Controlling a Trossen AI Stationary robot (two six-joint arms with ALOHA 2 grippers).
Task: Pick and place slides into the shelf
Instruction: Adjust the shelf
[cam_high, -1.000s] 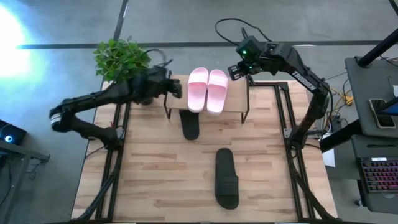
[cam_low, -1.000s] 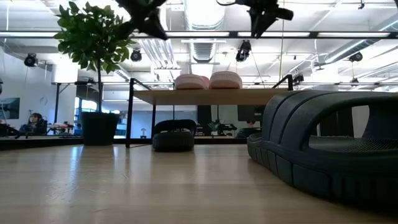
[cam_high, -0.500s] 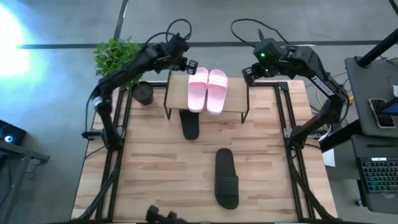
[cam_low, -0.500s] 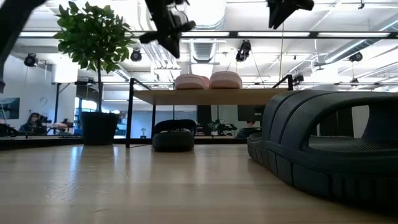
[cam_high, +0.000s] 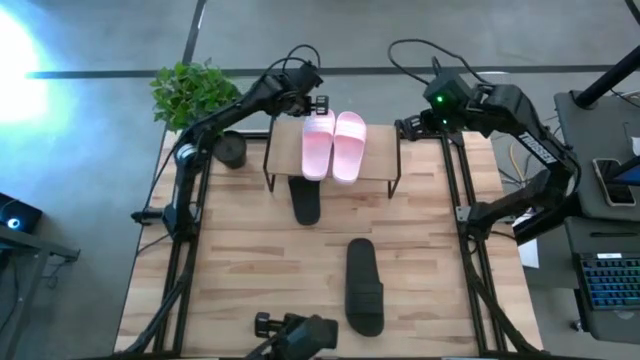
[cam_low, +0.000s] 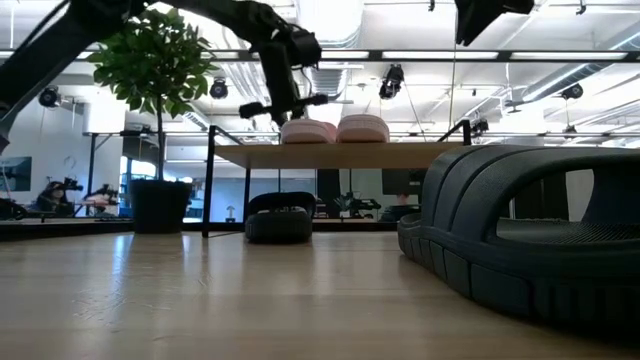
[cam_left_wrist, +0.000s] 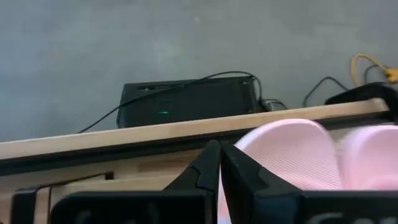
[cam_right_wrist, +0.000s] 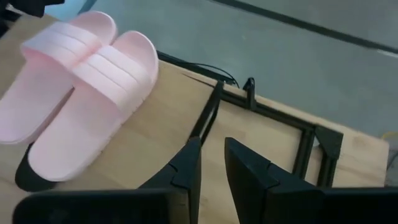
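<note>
Two pink slides (cam_high: 318, 143) (cam_high: 349, 145) lie side by side, soles down, on the shelf's (cam_high: 380, 168) plank top. One black slide (cam_high: 306, 203) lies under the shelf with its near end sticking out. The other black slide (cam_high: 364, 285) lies on the table nearer the front. My left gripper (cam_high: 318, 103) is shut and slants down at the far end of the left pink slide (cam_left_wrist: 280, 155). My right gripper (cam_high: 405, 125) hovers off the shelf's far right corner. Its fingers (cam_right_wrist: 211, 165) stand a little apart with nothing between them. My left gripper's shut fingertips (cam_left_wrist: 219, 163) stand right at the far end of the left pink slide (cam_left_wrist: 249, 146), coming slanting down from the table's far side. I cannot tell whether they touch it.
A potted plant (cam_high: 195, 95) stands at the table's far left corner, its black pot (cam_high: 231, 150) left of the shelf. A black box (cam_left_wrist: 186, 102) with cables lies on the floor beyond the far edge. Another robot arm's gripper reaches in over the front edge.
My left gripper has swung from beside the shelf's left side toward the table's far edge, then right to the left pink slide's far end, tipping downward. My right gripper has drawn back toward the table's right edge, away from the shelf. The slides have kept still.
</note>
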